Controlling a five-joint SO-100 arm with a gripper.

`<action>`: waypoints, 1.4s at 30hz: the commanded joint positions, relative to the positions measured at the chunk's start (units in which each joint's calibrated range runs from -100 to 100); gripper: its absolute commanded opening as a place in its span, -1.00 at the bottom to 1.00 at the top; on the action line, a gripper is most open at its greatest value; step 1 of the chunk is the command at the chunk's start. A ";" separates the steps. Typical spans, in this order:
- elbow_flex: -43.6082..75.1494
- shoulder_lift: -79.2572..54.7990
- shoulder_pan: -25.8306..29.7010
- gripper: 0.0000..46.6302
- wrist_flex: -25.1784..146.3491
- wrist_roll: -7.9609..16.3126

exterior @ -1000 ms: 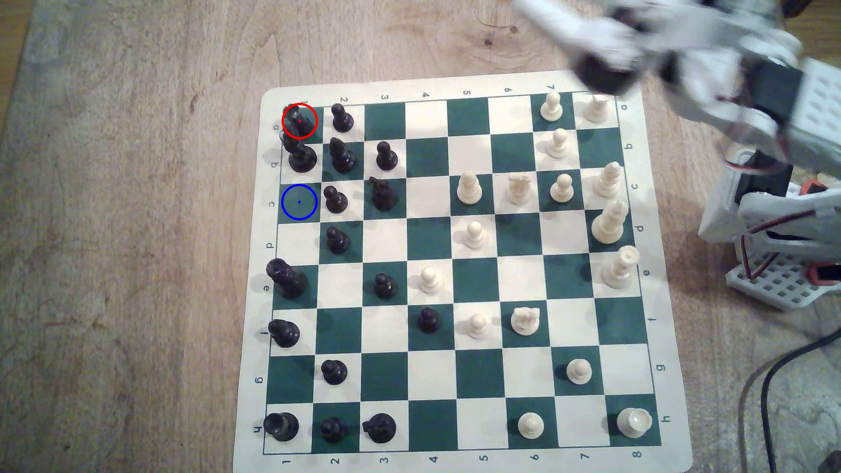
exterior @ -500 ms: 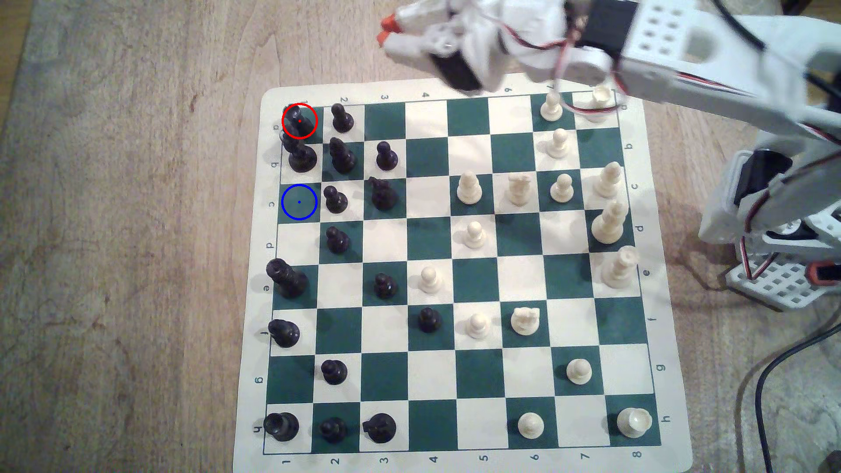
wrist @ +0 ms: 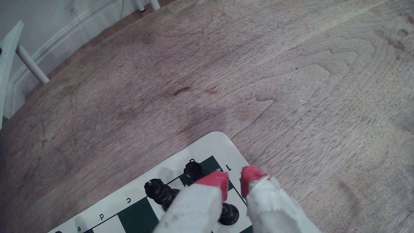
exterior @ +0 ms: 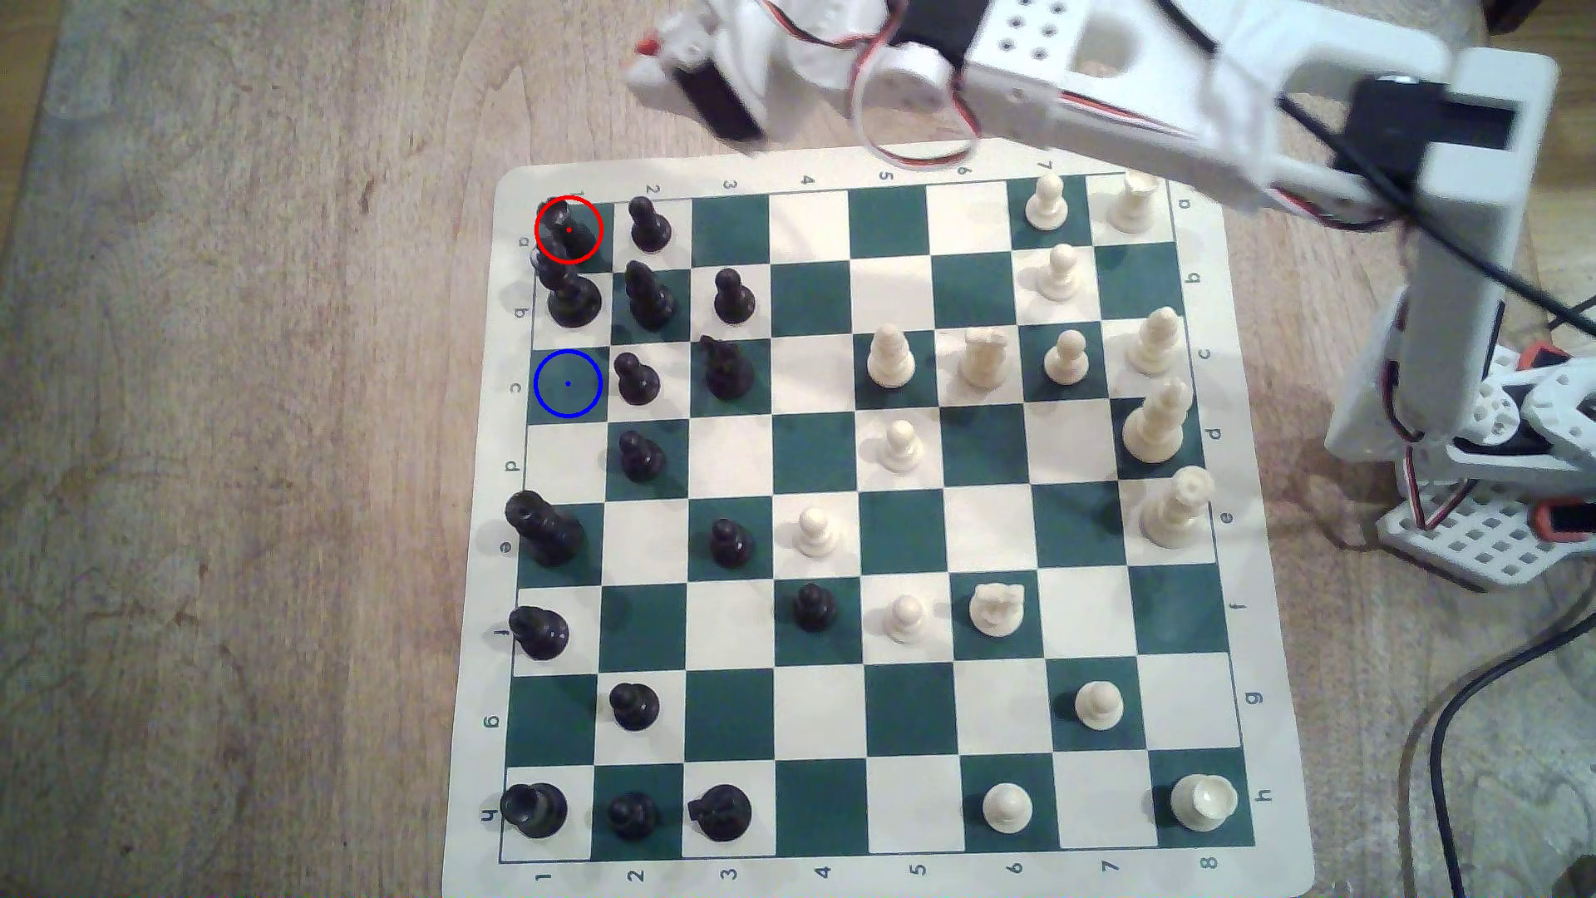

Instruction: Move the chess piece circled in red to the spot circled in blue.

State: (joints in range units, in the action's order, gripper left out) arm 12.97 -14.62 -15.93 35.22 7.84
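The chess piece circled in red (exterior: 567, 229) is a stout black piece on the corner green square at the board's far left in the exterior view. In the wrist view this black piece (wrist: 192, 170) stands just beyond my red fingertips (wrist: 220, 180). The spot circled in blue (exterior: 567, 383) is a bare green square two rows nearer, in the same column. My gripper (exterior: 646, 52) hovers above the table past the board's far edge, up and right of the piece. In the wrist view the gripper (wrist: 234, 179) is open by a narrow gap and holds nothing.
A tall black piece (exterior: 572, 294) stands between the circled piece and the blue spot. Black pawns (exterior: 648, 224) (exterior: 637, 380) flank both squares on the exterior view's right. Bare wooden table (exterior: 259, 432) lies left of the board. White pieces crowd the board's right side.
The arm has swung leftward along the board's far edge, carrying the gripper from the far right corner toward the circled piece. No chess piece has moved.
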 commanded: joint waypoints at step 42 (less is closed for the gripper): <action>28.74 -23.83 2.52 -0.50 -2.46 3.08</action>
State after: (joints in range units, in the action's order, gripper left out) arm 34.93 -40.26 -13.13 34.10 10.92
